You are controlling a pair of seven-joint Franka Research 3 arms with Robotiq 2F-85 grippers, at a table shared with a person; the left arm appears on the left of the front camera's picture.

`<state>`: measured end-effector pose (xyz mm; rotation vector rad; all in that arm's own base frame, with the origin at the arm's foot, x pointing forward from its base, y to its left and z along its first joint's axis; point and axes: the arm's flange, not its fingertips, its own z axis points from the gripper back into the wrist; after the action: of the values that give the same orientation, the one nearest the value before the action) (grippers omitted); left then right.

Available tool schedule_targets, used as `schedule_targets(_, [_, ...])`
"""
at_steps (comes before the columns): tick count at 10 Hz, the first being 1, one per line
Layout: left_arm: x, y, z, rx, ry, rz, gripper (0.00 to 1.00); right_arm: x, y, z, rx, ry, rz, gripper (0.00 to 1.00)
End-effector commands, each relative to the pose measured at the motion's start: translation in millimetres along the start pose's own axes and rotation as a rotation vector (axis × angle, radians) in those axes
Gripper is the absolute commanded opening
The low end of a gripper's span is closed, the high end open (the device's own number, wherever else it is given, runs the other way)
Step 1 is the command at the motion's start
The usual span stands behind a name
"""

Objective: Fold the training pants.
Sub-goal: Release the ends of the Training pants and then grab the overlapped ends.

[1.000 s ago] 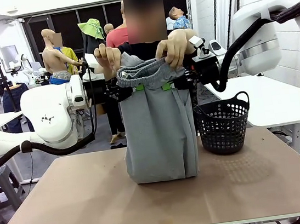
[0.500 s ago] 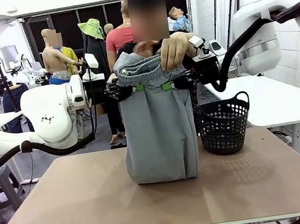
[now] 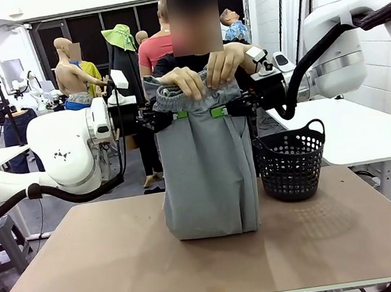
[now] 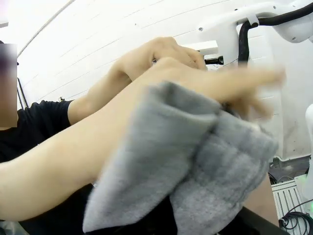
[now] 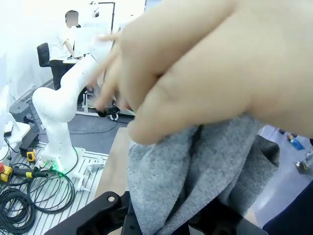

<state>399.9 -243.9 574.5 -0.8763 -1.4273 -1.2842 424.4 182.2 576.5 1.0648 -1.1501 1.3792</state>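
Training pants (image 3: 206, 173) hang lengthwise between my left gripper (image 3: 177, 114) and right gripper (image 3: 218, 112), both pinched on the waistband, lower end resting on the table (image 3: 125, 270). Person's hands (image 3: 187, 82) grip the top edge. I judge folding largely outstanding.

Grey training pants (image 3: 206, 173), seemingly between jaws

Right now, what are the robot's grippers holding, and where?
Both hold the training pants just under the waistband: the left gripper near one edge, the right gripper near the other. The person's hands pinch the waistband's top.
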Motion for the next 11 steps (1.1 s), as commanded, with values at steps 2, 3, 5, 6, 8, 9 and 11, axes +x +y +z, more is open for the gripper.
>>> schedule_targets(2, [3.7,-0.7,-1.1,0.004,-0.002,0.011,0.00,0.8,1.1,-0.4,0.000,-0.020,-0.006,0.00])
schedule_targets(3, [3.7,-0.7,-1.1,0.004,-0.002,0.011,0.00,0.8,1.1,-0.4,0.000,-0.020,-0.006,0.00])
schedule_targets(5, [3.7,-0.7,-1.1,0.004,-0.002,0.011,0.00,0.8,1.1,-0.4,0.000,-0.020,-0.006,0.00])
schedule_targets(6, [3.7,-0.7,-1.1,0.004,-0.002,0.011,0.00,0.8,1.1,-0.4,0.000,-0.020,-0.006,0.00])
schedule_targets(8, [3.7,-0.7,-1.1,0.004,-0.002,0.011,0.00,0.8,1.1,-0.4,0.000,-0.020,-0.006,0.00])
schedule_targets(9, [3.7,-0.7,-1.1,0.004,-0.002,0.011,0.00,0.8,1.1,-0.4,0.000,-0.020,-0.006,0.00])
schedule_targets(11, [3.7,-0.7,-1.1,0.004,-0.002,0.011,0.00,0.8,1.1,-0.4,0.000,-0.020,-0.006,0.00])
